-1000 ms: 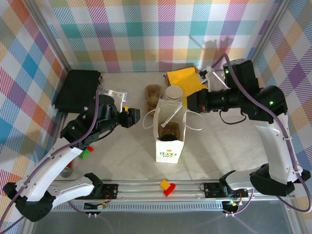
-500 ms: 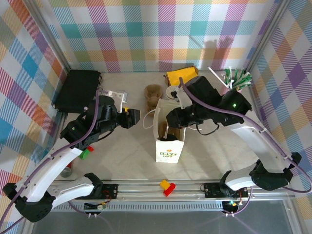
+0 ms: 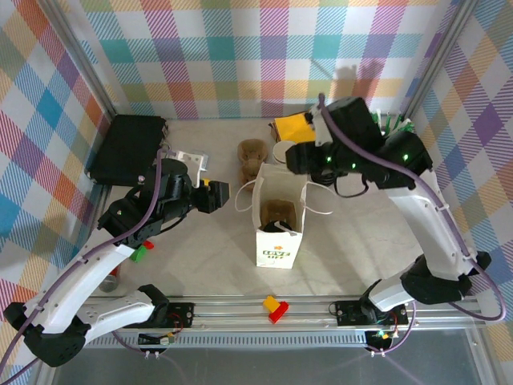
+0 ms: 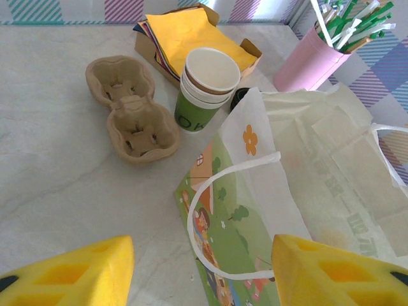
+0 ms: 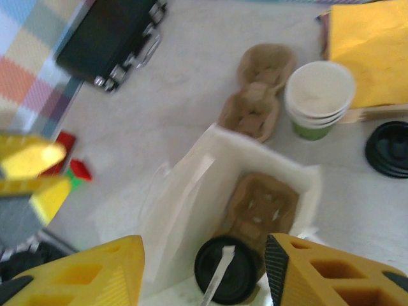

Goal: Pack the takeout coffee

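The takeout coffee (image 5: 226, 271) stands inside the upright white paper bag (image 5: 185, 204), its black lid up with a white wrapped straw lying across it, seated in one cell of a brown cup carrier (image 5: 261, 207). In the top view the coffee (image 3: 274, 228) is a dark spot in the bag (image 3: 277, 241). My right gripper (image 5: 204, 280) hovers above the bag's mouth, open, with nothing between its yellow fingers (image 5: 83, 274). From above, the right gripper (image 3: 300, 164) sits just beyond the bag's far right corner. My left gripper (image 4: 204, 274) (image 3: 215, 195) is open beside the bag's left face (image 4: 255, 210), apart from it.
Behind the bag are an empty brown carrier (image 3: 252, 156), a stack of lidless cups (image 3: 284, 151), yellow napkins (image 3: 298, 127), black lids (image 5: 389, 150) and a pink cup of straws (image 4: 319, 57). A black case (image 3: 127, 146) lies far left. Small blocks (image 3: 143, 250) sit near the front.
My right gripper went from shut to open: it moved over the bag's mouth, then drew back toward the far right. The left arm has stayed put.
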